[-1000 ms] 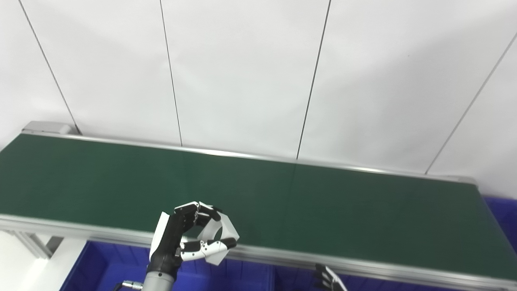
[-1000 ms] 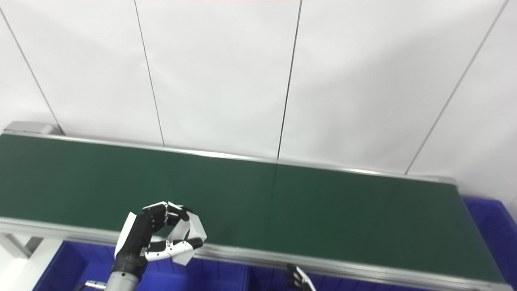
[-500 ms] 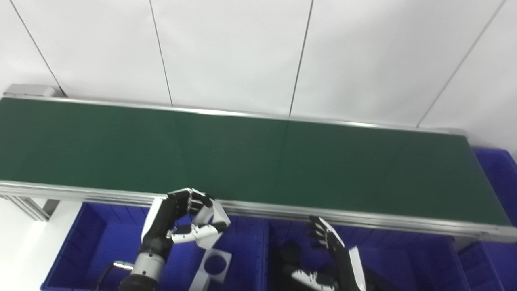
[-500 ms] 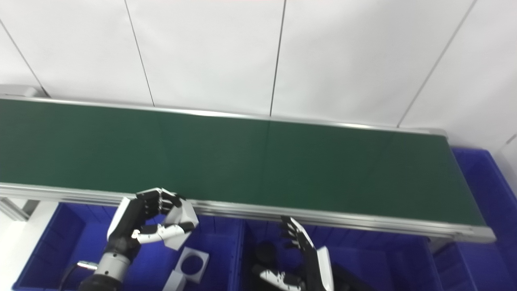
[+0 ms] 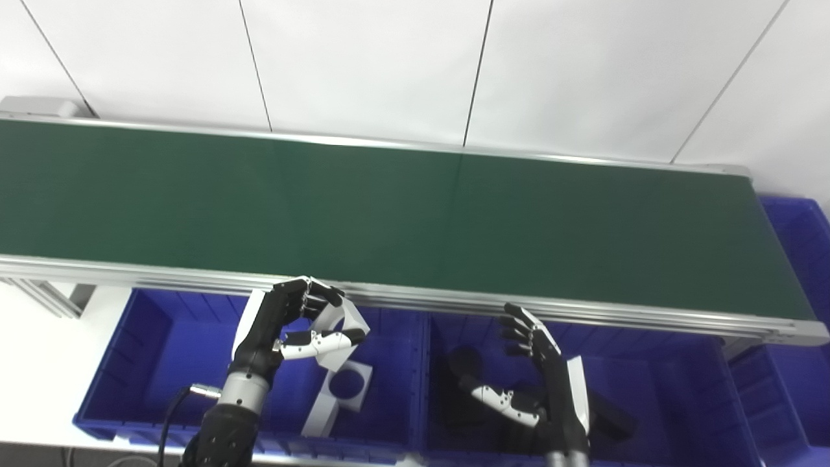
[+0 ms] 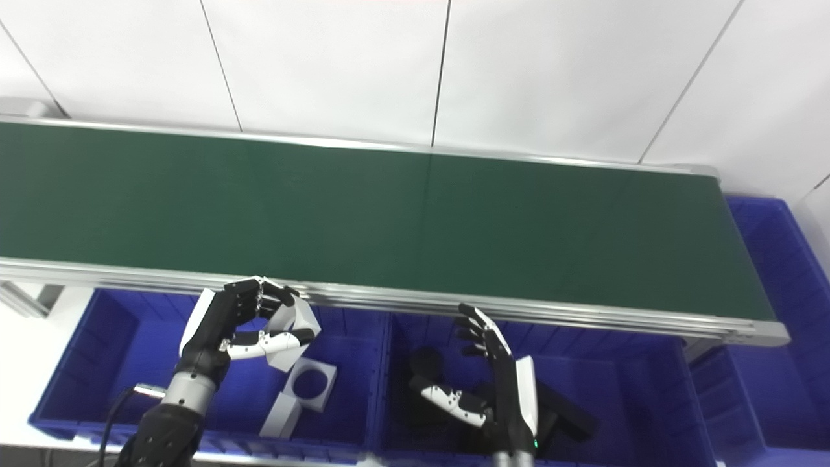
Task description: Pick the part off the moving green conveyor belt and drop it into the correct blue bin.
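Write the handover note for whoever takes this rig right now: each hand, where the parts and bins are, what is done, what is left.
Left hand: shut on a white part, held above the left blue bin.
Right hand: open, holding nothing, over the middle blue bin, which holds dark parts.
Another white part with a round hole already lies in the left bin.
Green belt: no parts on it in view.
Done: part picked off the belt and carried over the bin.
Left: open the left hand so the part drops in.
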Controlling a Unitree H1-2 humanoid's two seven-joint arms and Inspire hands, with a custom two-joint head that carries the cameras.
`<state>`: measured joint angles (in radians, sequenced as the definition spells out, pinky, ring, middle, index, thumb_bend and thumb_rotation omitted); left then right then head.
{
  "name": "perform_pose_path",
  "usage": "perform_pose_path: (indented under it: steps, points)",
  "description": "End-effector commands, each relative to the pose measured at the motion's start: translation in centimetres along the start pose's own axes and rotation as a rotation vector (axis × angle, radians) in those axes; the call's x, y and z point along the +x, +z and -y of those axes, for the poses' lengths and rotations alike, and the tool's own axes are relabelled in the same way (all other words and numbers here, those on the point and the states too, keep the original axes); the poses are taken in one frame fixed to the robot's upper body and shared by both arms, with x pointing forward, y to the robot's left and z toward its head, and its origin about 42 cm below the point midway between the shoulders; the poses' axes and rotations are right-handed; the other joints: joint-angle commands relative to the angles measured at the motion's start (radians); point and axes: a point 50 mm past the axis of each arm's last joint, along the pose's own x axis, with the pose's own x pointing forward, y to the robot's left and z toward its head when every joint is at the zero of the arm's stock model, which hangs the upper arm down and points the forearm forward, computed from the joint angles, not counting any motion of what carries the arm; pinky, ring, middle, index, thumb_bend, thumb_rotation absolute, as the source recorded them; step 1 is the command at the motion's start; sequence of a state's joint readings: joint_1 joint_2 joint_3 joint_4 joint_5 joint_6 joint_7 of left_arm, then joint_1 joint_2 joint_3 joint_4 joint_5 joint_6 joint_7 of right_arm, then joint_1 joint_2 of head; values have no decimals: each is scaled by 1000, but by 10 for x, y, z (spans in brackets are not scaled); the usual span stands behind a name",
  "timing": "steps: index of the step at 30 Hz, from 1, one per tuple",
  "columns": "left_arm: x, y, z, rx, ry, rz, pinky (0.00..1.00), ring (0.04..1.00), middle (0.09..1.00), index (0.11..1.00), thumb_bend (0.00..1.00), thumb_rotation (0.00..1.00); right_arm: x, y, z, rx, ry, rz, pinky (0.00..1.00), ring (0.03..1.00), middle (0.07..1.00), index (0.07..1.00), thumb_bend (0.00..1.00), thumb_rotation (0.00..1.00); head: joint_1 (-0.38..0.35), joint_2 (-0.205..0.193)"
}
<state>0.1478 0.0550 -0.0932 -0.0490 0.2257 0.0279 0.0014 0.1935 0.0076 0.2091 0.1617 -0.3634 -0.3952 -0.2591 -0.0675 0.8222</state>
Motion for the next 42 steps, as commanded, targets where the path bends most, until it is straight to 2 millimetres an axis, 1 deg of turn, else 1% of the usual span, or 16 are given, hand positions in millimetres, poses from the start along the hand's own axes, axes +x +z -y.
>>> perform_pose_path:
  steps: [1, 6, 11, 12, 13, 14, 16, 19, 22, 23, 24, 25, 30, 35, 39, 42]
  points:
    - [6, 5, -1, 24, 24, 29, 417, 464, 483, 461, 478, 0, 5, 10, 0, 15, -18, 37, 611, 711, 758, 810, 607, 0, 0, 1]
    - [2, -6, 1, 71, 10, 5, 428, 464, 490, 456, 478, 0, 5, 11, 1, 13, -23, 34, 604, 706, 751, 805, 615, 0, 2, 0]
    - [0, -8, -1, 245, -67, -91, 401, 468, 511, 477, 478, 0, 2, 11, 2, 15, -17, 27, 611, 708, 753, 808, 615, 0, 4, -14]
    - [0, -7, -2, 272, -79, -104, 584, 614, 522, 476, 507, 0, 2, 11, 2, 15, -17, 27, 610, 705, 750, 806, 617, 0, 4, -14]
    - [-1, -6, -2, 310, -118, -119, 597, 624, 523, 476, 509, 0, 2, 11, 2, 14, -15, 29, 610, 705, 750, 806, 617, 0, 6, -17]
    - [-2, -6, -2, 335, -145, -132, 656, 692, 638, 588, 645, 0, 2, 11, 2, 13, -14, 30, 608, 704, 750, 807, 617, 0, 6, -17]
    - [-2, -2, -3, 417, -244, -164, 691, 772, 776, 737, 749, 0, 2, 10, 2, 13, -14, 32, 604, 702, 748, 804, 617, 0, 9, -18]
    - [-2, 3, -2, 467, -324, -210, 664, 842, 873, 826, 794, 0, 1, 10, 1, 12, -8, 32, 601, 700, 747, 805, 615, 0, 4, -21]
    - [-2, 5, -2, 493, -357, -230, 691, 879, 898, 845, 804, 0, 1, 10, 1, 13, -7, 31, 602, 701, 748, 806, 616, 0, 3, -22]
    - [-1, 5, -2, 512, -369, -235, 773, 914, 912, 855, 805, 0, 1, 10, 1, 13, -7, 32, 600, 701, 748, 806, 617, 0, 3, -24]
    - [-1, 5, -2, 526, -378, -239, 907, 965, 931, 871, 800, 0, 1, 10, 1, 13, -7, 33, 598, 700, 748, 806, 619, 0, 3, -24]
    - [-1, 6, -2, 536, -383, -243, 970, 989, 945, 882, 796, 0, 1, 10, 1, 13, -6, 34, 598, 700, 748, 806, 619, 0, 2, -24]
    - [-2, 8, -1, 504, -348, -204, 1000, 1000, 927, 868, 820, 0, 1, 10, 0, 17, -4, 39, 596, 697, 747, 805, 619, 0, 6, -29]
    - [-1, 6, 1, 313, -303, -40, 817, 904, 873, 818, 821, 0, 1, 8, -1, 13, 3, 38, 590, 697, 750, 805, 613, 0, 0, -38]
    - [-3, 5, 9, 156, -222, 95, 785, 818, 800, 742, 777, 2, 2, 7, -2, 9, 2, 40, 590, 696, 751, 805, 618, 0, -8, -44]
    - [-4, 5, 17, -14, -162, 172, 789, 796, 775, 708, 762, 0, 2, 7, -2, 7, 1, 38, 592, 697, 751, 804, 619, 0, -14, -48]
